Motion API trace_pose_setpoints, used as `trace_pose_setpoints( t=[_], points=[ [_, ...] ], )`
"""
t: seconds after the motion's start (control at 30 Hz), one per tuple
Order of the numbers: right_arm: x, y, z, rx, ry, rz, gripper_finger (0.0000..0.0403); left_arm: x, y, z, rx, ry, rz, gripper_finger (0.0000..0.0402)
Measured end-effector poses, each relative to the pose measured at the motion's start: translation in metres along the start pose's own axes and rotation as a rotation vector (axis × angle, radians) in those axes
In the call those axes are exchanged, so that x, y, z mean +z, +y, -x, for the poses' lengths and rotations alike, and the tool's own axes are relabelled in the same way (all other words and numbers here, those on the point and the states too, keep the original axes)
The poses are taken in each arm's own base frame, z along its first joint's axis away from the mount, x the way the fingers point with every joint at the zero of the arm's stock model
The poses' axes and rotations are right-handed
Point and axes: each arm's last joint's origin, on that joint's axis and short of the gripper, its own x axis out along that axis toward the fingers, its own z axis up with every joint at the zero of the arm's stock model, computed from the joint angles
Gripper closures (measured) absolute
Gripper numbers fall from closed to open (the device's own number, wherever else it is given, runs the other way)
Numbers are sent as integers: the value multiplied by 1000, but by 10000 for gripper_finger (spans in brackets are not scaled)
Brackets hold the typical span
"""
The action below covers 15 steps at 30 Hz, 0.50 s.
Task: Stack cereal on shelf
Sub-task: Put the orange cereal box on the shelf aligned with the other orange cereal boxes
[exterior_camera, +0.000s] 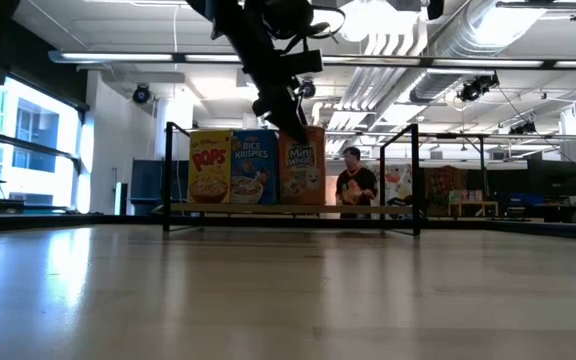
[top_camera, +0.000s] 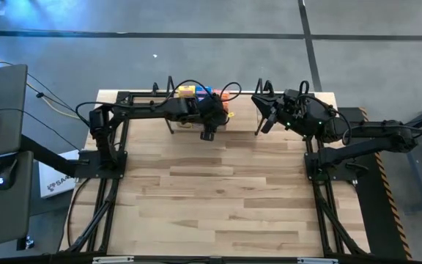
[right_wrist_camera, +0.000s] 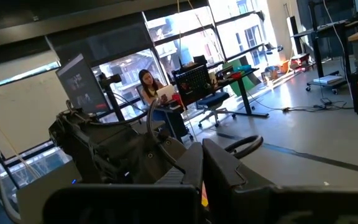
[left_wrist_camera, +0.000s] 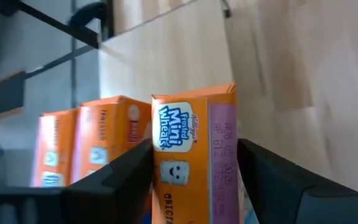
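You had the left pincer (top_camera: 208,126) at the far edge of the bench (top_camera: 218,198), over the shelf (exterior_camera: 298,208), and its two dark fingers (left_wrist_camera: 114,177) stood on either side of the orange Mini Wheats box (left_wrist_camera: 194,155). In the left wrist view they looked close to the box's sides, but I judged the pincer still part open, merely straddling that box rather than closed on it. From table height the box stood upright on the shelf board as the right-hand one of a row of three, touching the blue Rice Krispies box (exterior_camera: 255,166), with the yellow Pops box (exterior_camera: 210,166) at the left end. To do this step well, you wanted the fingers well placed on either side of the box before closing. You would open no wider, since the near finger sat close to the next box, and lift straight up so nothing got dragged or tipped. The boxes are tall, light cardboard, so a sideways pull would likely topple the row. The right pincer (top_camera: 267,117) waited near the shelf's right end, holding nothing that I could see; it was closed.
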Motion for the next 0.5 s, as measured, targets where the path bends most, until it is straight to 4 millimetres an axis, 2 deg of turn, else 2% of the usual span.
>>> trace_pose_setpoints(
  t=[0.2, 0.5],
  points=[
    [0, 0, 0, -1, 0, 0, 402, 3, 4, 0, 76, -5, -29, 181],
    [-1, 0, 0, -7, 9, 6, 402, 3, 4, 0, 76, -3, -39, 181]
  ],
)
